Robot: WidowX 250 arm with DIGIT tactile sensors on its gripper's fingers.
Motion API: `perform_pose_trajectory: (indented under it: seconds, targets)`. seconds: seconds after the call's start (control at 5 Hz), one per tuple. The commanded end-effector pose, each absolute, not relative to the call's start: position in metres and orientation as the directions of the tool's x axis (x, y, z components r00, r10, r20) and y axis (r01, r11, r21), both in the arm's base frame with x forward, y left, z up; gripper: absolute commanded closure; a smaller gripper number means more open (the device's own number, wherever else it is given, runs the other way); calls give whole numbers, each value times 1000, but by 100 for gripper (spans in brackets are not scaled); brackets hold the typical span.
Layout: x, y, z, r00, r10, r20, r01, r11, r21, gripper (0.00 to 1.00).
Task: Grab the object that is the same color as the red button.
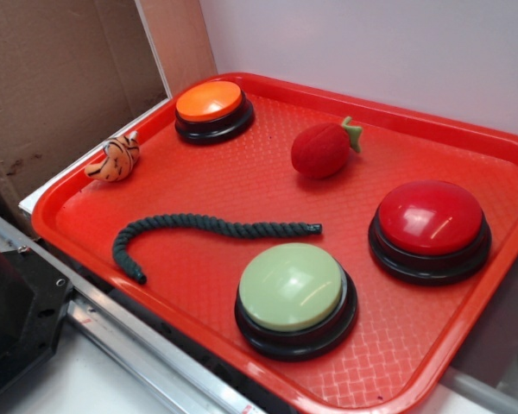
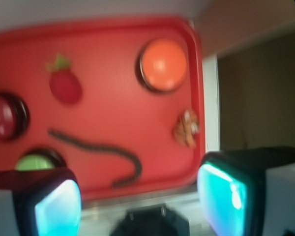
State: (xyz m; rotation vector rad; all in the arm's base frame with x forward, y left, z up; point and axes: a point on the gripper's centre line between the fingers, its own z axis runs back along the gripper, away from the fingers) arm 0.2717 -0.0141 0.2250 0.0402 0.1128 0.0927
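Jaws (image 2: 137,196) wide above tray's near rim (image 2: 137,194); strawberry (image 1: 321,150) lies apart from red button (image 1: 430,219).

A fuzzy red plush strawberry (image 1: 321,150) lies on its side, well apart from the glossy red button (image 1: 430,221).

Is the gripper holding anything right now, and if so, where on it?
Nothing is held. The gripper has its jaws wide apart with only empty space between them, above the tray's near edge. The strawberry lies untouched on the tray.
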Motion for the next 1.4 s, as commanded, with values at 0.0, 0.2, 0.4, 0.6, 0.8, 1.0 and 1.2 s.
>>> perform_pose_trajectory:
  seconds: [0.0,0.2,0.4,0.6,0.8,1.0,1.2]
  targets:
    - [331,-78,206,989,-112,-95,118,991,61,0]
    - [331,-84,181,984,-120,-136,130,989,72,0]
    - [323,-68,152,979,-92,-179,107,991,75,0]
    - [317,-67,125,955,-151,-253,161,987,16,0]
    - [312,-72,103,922,-236,-308,236,971,-37,0]
    - [309,-76,93,897,-283,-341,285,957,-45,0]
    - [309,-76,93,897,-283,-341,285,957,-45,0]
